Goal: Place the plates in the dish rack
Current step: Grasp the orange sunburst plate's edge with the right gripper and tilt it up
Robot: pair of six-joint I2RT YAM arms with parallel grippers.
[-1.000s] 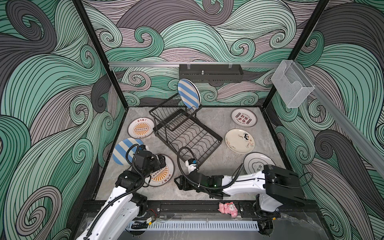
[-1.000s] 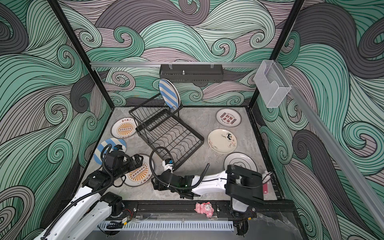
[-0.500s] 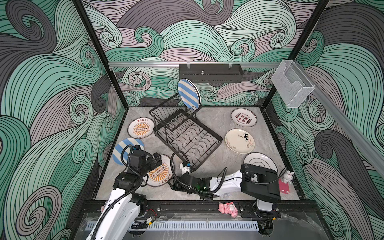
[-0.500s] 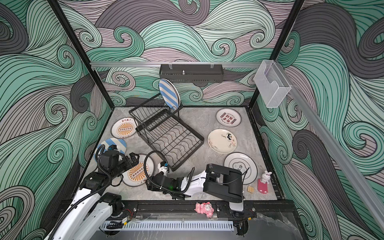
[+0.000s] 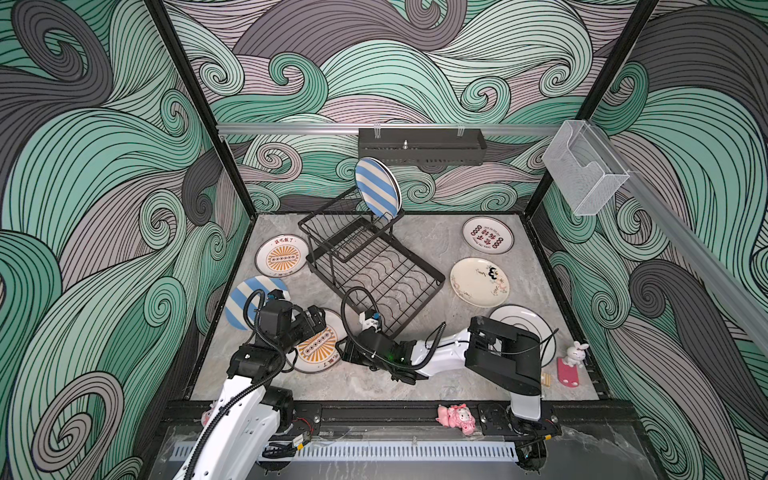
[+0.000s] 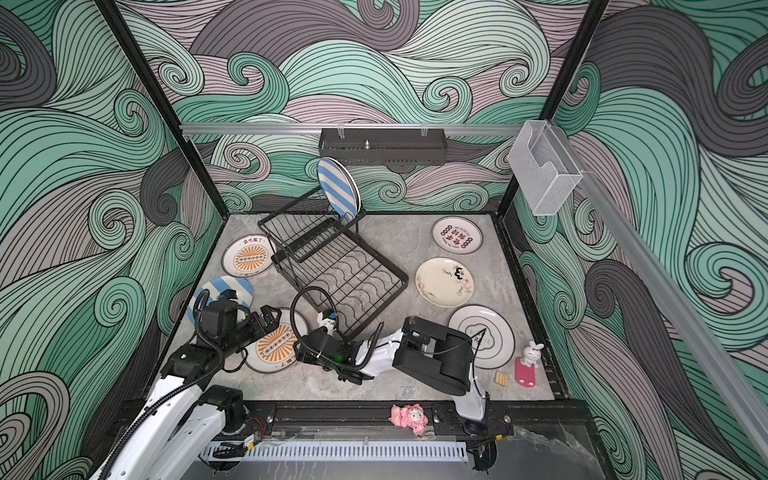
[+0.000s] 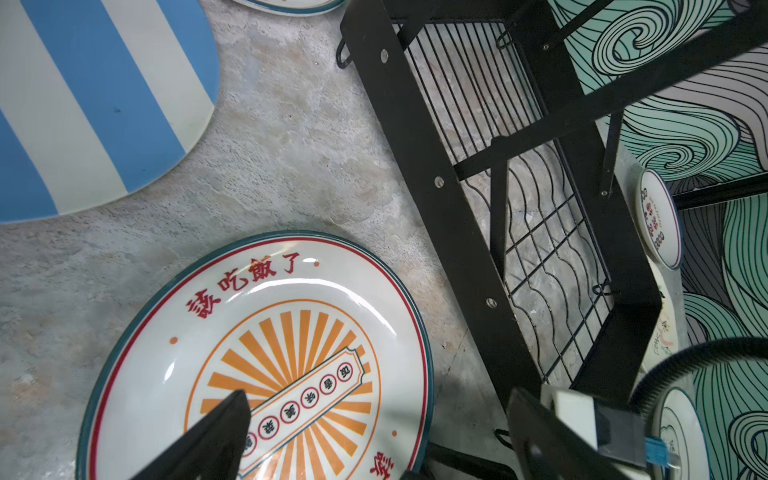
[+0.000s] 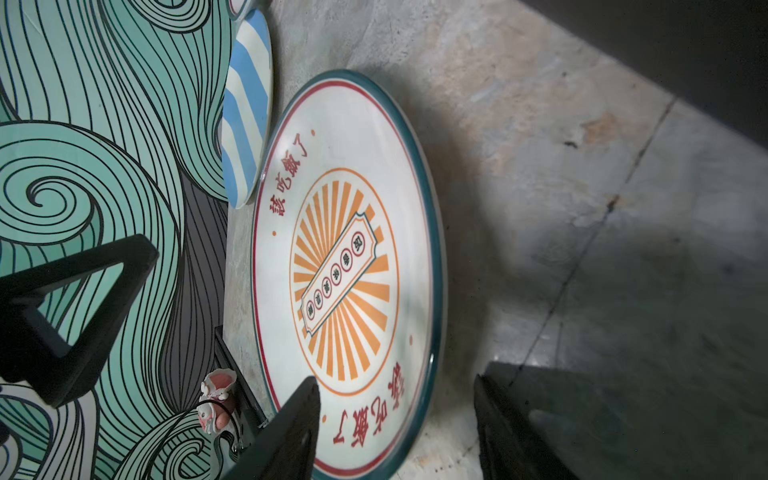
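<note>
The dish rack (image 5: 376,266) (image 6: 338,266) sits askew on the counter (image 5: 419,384), left of the middle and toward the back. In both top views an upright striped plate (image 5: 377,192) (image 6: 337,189) stands on edge at the far end of its raised basket. The other plates in view lie flat on the counter outside the rack. A far sunburst plate (image 5: 283,256) is just beside the rack's left side, and a flat striped plate (image 5: 241,299) lies nearer the front by the left wall. A near sunburst plate (image 5: 322,355) (image 7: 291,332) (image 8: 349,270) lies before the rack's front corner. To the right are a red-lettered plate (image 5: 488,235), a doodle plate (image 5: 479,281) and a flower-outline plate (image 6: 496,328), the last partly hidden under the right arm. The left fingers (image 5: 313,322) (image 7: 216,436) hover over the near sunburst plate. In the left wrist view they stand wide apart and hold nothing, one tip above the orange rays, the other past the rim on the rack's side. The right arm reaches across the middle, low over the counter, and brings the right fingers (image 5: 347,352) (image 8: 291,428) to that plate's right edge. In the right wrist view they are partly open, one over the plate's face and one over bare counter outside the rim. The rim lies between them with a gap on either side, ungripped.
</note>
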